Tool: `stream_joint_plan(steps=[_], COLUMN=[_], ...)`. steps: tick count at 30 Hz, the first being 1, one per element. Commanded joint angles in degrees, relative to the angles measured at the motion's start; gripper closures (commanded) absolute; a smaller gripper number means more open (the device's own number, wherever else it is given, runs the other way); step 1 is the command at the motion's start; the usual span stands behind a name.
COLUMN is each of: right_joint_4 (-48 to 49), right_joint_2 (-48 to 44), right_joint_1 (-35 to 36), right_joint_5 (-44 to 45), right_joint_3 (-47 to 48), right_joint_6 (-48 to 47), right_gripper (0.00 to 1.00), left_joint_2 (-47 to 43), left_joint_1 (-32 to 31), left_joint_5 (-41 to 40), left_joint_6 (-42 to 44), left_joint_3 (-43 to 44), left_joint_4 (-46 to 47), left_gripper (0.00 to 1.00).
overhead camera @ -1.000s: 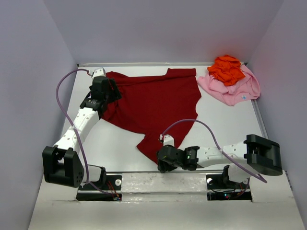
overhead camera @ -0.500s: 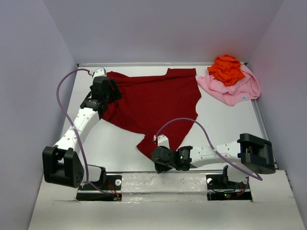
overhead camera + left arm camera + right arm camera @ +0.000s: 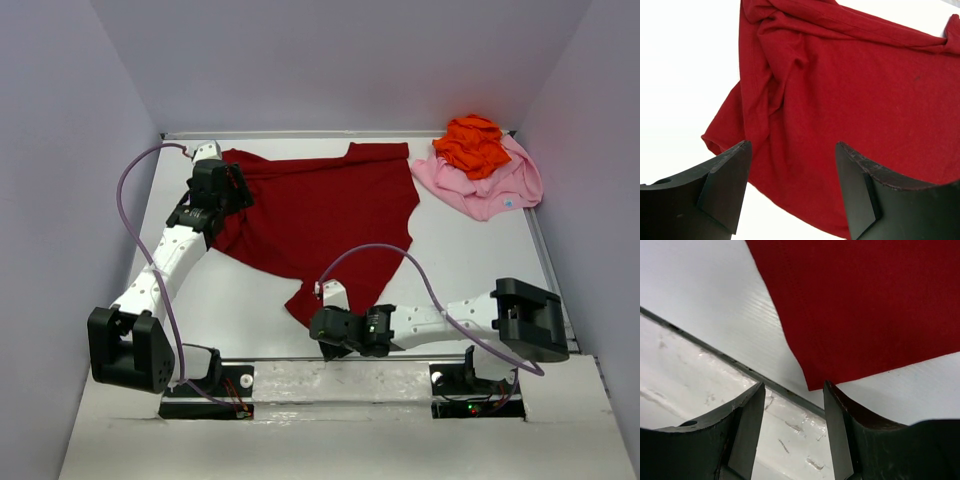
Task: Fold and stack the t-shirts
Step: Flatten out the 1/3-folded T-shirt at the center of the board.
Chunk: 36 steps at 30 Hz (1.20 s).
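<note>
You see the dark red t-shirt (image 3: 320,215) lying unfolded, the orange t-shirt (image 3: 472,140) heaped on the pink t-shirt (image 3: 485,195). The left gripper (image 3: 792,147) and right gripper (image 3: 793,386) gape, holding nothing.

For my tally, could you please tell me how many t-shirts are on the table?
3: dark red t-shirt spread mid-table; light pink t-shirt crumpled far right; bright orange t-shirt bunched on it. More could hide beneath.

You get no readable text, labels, brands or numbers in any view. Bluish speck (image 3: 509,203) on pink t-shirt (image 3: 480,192): too small to read.
</note>
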Motion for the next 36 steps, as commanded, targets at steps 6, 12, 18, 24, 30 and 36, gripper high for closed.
stream_joint_plan(steps=[6,12,18,24,30,36], right_joint_4=[2.0,4.2,5.0,4.7,0.4,-2.2], right_joint_2=[8.3,8.8,6.7,4.2,-2.0,-5.7], right_joint_1=[0.7,0.7,0.7,0.7,0.7,0.7], right_joint_5=[3.9,2.1,1.9,2.8,7.8,13.2], right_joint_3=[1.2,-0.5,-2.5,-3.6,-2.7,0.5], right_joint_6=[-0.1,0.4,0.8,0.8,-0.3,-1.3], right_gripper=[0.44,0.53,0.98,1.0,1.0,1.0], left_joint_2=[-2.4,-2.6,-2.6,-2.6,-0.9,13.0], left_joint_1=[-0.8,-1.2,-1.2,-1.3,-1.4,-1.4], left_joint_5=[-0.2,-1.1,-1.2,-1.8,-1.8,-4.2], left_joint_6=[1.0,0.9,1.0,1.0,-0.1,-2.3], left_joint_3=[-0.6,-0.5,-0.5,-0.5,-1.0,1.1], left_joint_4=[2.0,1.8,1.8,1.8,1.3,-2.4], left_gripper=[0.23,0.23,0.23,0.23,0.23,0.24])
